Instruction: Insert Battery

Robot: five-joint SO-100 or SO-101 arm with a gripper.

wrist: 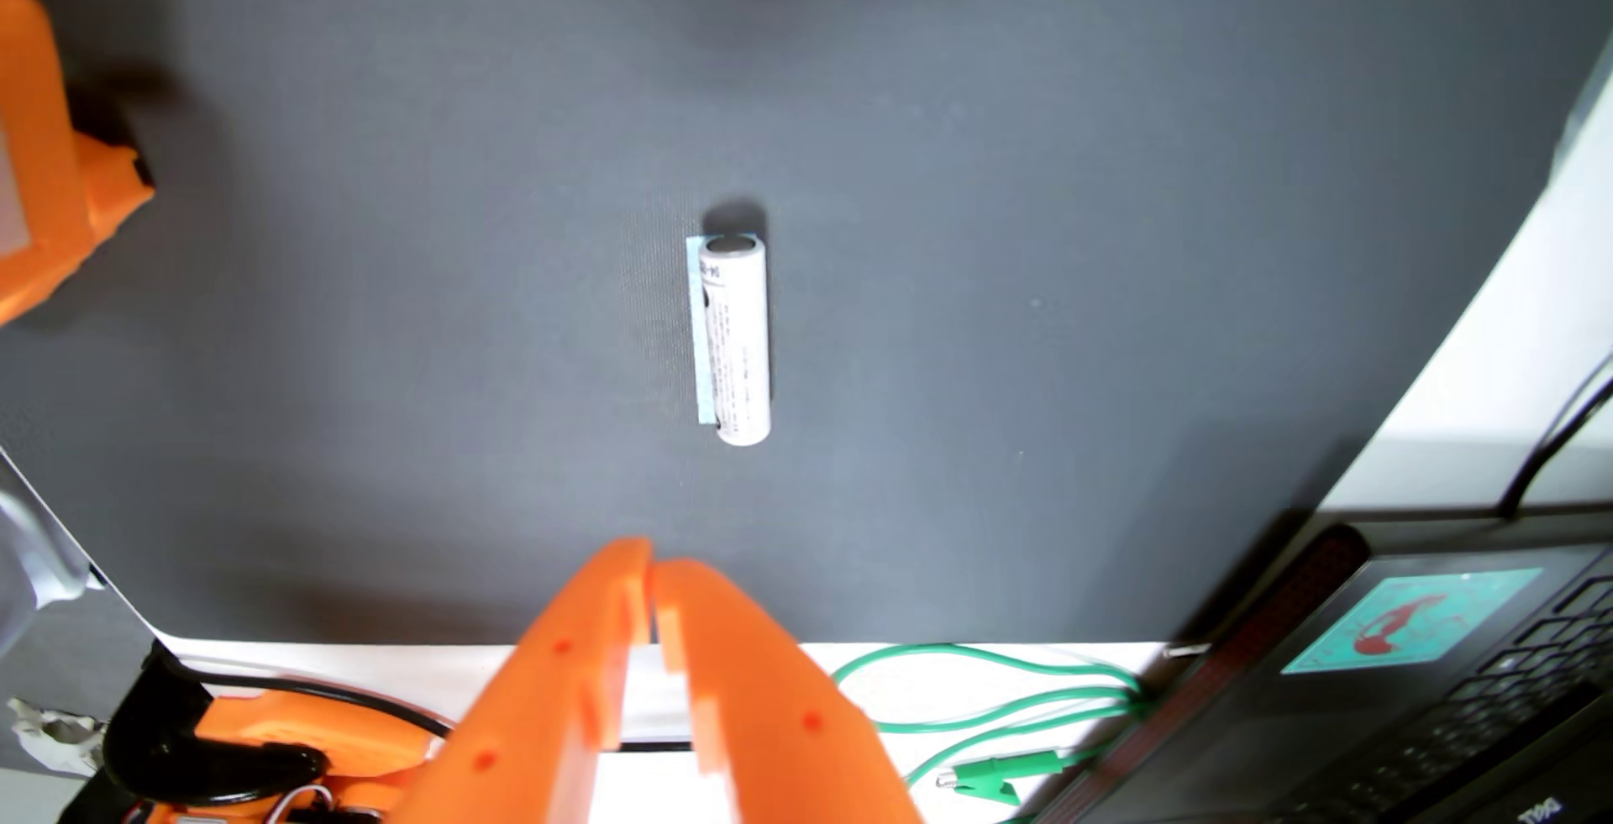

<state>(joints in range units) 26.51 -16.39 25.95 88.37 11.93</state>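
Dark grey mat (1047,178) covers most of the white table (1484,335) in our wrist view; we count one white battery (742,344), one strip of pale blue tape (696,327), one green lead (986,702) with a clip, one black laptop (1414,684) and one pair of orange fingers (653,567).

Item one, battery: single cylindrical cell lying on its side on the mat, near the middle of the frame; its long axis runs up and down the picture, almost in line with the fingers; the flat metal end cap faces the upper edge, the rounded end faces the fingers; printed text runs along its length, too small for us to read; the tape strip lies along its left flank, touching it.

Item two, fingers: entering from the bottom edge, tips pressed together with only a thin seam between them, nothing held; the battery lies ahead of the tips, slightly to their right, well apart, with bare mat between.

Item three, other orange robot parts: one at the left edge (52,170), one at the lower left (288,728).

Item four, lead: looped on the white table at the lower right, beside the laptop.
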